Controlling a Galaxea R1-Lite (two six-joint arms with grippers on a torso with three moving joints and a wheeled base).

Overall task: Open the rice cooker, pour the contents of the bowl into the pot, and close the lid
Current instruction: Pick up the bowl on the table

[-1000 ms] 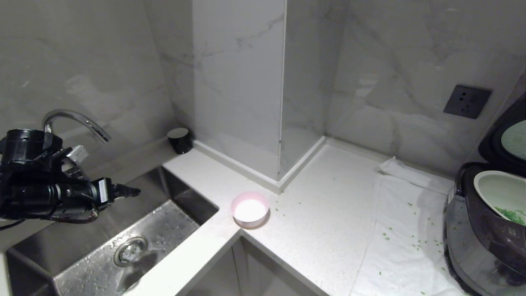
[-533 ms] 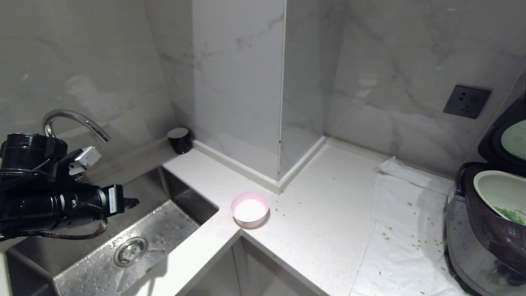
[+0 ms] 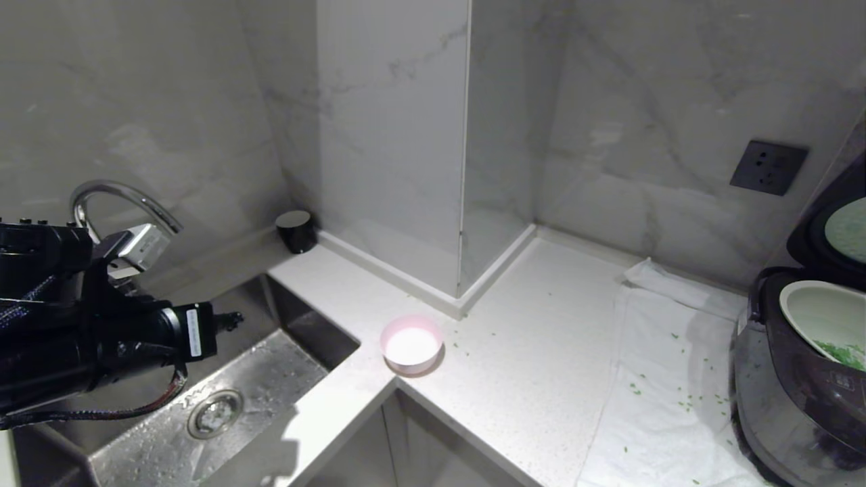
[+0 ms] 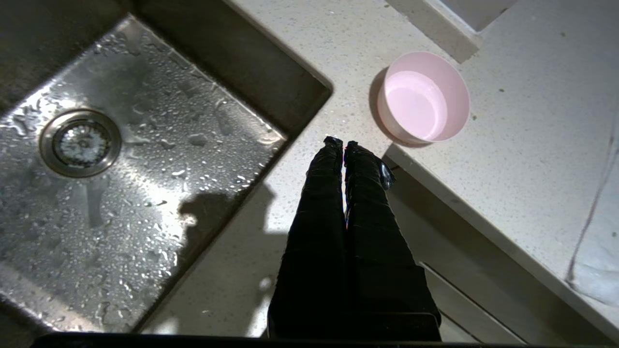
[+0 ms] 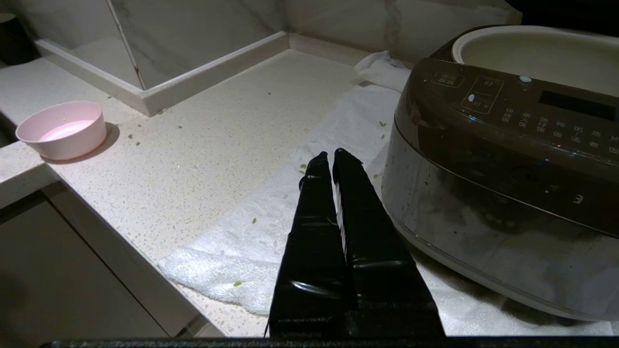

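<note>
The empty pale pink bowl (image 3: 411,345) (image 4: 423,96) (image 5: 63,129) stands upright at the counter's corner beside the sink. My left gripper (image 3: 233,318) (image 4: 342,142) is shut and empty, hanging over the sink, clear of the bowl. At the right edge the rice cooker (image 3: 798,385) (image 5: 508,159) has its lid (image 3: 835,223) raised. Green bits (image 3: 842,353) lie in its pale pot (image 3: 822,314) (image 5: 532,48). My right gripper (image 5: 331,154) is shut and empty, in front of the cooker over the towel, outside the head view.
A white towel (image 3: 663,379) (image 5: 271,232) under the cooker and the counter beside it carry scattered green bits. The wet steel sink (image 3: 203,399) (image 4: 121,169) with its faucet (image 3: 122,199) is at the left. A black cup (image 3: 295,230) stands by the wall, a socket (image 3: 768,166) above the towel.
My left arm has drawn back and risen nearer the camera over the sink. The bowl and the cooker have not moved.
</note>
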